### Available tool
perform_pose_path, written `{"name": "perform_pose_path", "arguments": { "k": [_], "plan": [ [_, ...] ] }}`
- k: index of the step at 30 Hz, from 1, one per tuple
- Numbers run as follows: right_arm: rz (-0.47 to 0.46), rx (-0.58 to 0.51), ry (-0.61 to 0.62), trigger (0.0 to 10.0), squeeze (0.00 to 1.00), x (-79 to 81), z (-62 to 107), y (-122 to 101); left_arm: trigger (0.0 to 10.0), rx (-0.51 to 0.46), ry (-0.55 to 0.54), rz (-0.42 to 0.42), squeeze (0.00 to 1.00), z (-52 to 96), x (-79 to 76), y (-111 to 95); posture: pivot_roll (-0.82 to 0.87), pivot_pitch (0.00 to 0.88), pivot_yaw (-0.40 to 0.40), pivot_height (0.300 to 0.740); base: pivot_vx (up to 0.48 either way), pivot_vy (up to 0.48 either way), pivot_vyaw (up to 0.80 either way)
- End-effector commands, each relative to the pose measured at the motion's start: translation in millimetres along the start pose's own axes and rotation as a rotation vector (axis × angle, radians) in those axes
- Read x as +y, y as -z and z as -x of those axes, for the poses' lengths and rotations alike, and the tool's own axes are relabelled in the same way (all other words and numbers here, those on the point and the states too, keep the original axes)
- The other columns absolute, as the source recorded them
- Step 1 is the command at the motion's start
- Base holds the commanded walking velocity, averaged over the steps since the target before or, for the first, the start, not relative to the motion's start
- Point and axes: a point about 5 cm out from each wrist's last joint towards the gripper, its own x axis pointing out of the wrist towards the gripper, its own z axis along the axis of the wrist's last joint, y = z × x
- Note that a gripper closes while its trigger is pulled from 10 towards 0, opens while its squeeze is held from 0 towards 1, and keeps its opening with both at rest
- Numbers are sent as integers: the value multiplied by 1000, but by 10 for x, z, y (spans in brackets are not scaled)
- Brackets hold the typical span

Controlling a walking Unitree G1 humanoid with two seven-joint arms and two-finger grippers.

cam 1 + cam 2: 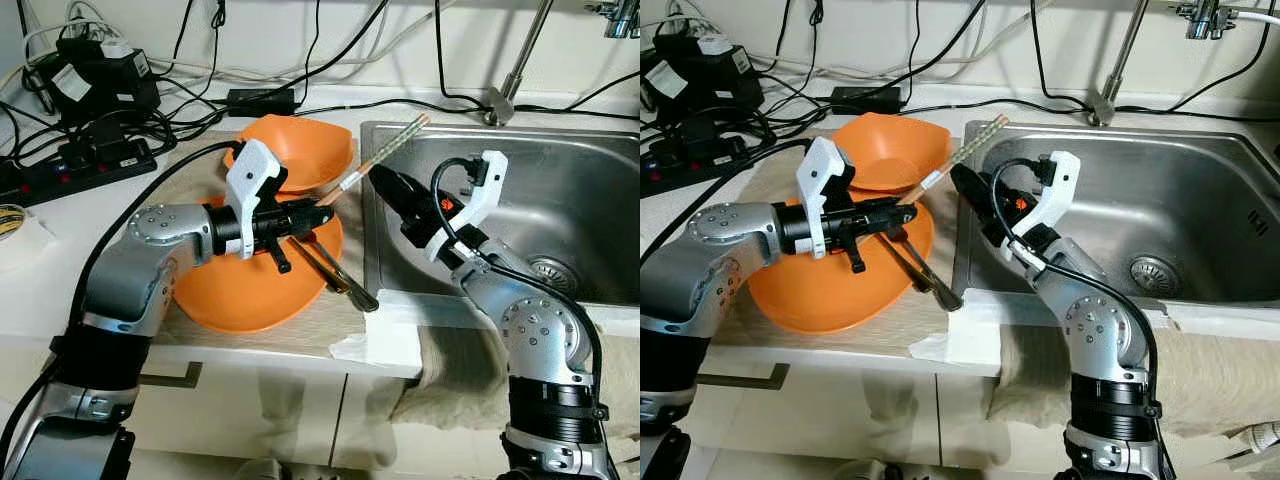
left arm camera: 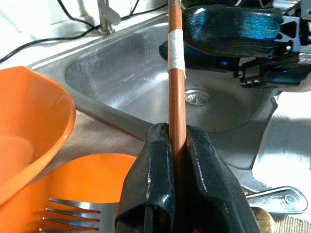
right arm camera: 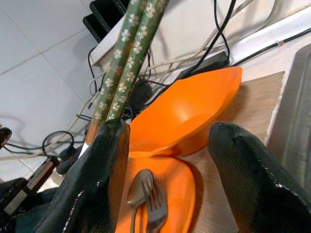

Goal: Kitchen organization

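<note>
Orange bowls [image 1: 262,290] sit on our worktop [image 1: 60,270]; our left claw [image 1: 322,213] pinches chopsticks [image 1: 392,146]; our right claw [image 1: 970,195] is spread beside them.

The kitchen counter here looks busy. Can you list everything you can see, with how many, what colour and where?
Bowls: two, orange, on the mat left of the sink, one tilted on the other.
Chopsticks: one pair, brown with a green patterned end, slanting over the sink's edge.
Fork: one, silver, in the lower bowl.
Spoon: one, silver, beside the fork.
Sink: one, steel, right side.
Faucet: one, metal, behind the sink.
Power strip: one, black, far left, among black cables.
Cloth: one, beige, hanging over the counter front.
Left gripper: shut on the chopsticks.
Right gripper: open, one finger against the chopsticks.
</note>
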Motion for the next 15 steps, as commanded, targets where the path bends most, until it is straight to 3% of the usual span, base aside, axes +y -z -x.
{"name": "perform_pose_path", "arguments": {
  "k": [1, 10, 15],
  "plan": [
    [18, 9, -49, 10000, 0, 78, -13, -14, 0, 45, -7, 22, 0, -36, 11, 64, 56, 0, 17, 740, 0, 0, 0],
    [30, 53, -46, 10000, 0, 59, 59, 45, 0, 37, -126, 51, 0, -62, 187, 37, 47, 0, 22, 740, 0, 0, 0],
    [36, 56, -42, 10000, 0, 51, 70, 45, 0, 11, -119, 51, 0, -71, 190, -8, 45, 0, 23, 740, 0, 0, 0]
  ]
}}
